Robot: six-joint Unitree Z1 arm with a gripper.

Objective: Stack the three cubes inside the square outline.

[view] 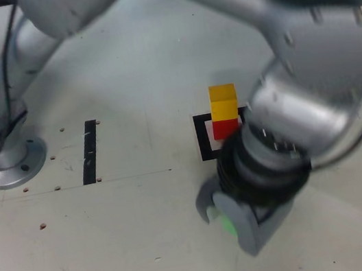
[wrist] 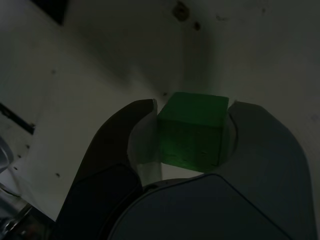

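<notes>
Down at the near side of the white tabletop (view: 123, 82), the small green matte cube (wrist: 192, 127) sits between the two grey fingers (wrist: 260, 150) of the arm's gripper (view: 227, 222), and both appear pressed against its opposite faces, so the hand looks clamped on it. Only a glint of green shows past the gripper in the exterior view. Farther back, the small yellow matte cube (view: 223, 102) stands squarely on top of the small red matte cube (view: 223, 128), and that pair rests inside the thick black square outline (view: 202, 139) with its white centre. Well apart, toward the exterior view's left, a narrow black strip (view: 91, 152) lies flat on the table near the arm's round silver base (view: 5, 165).
</notes>
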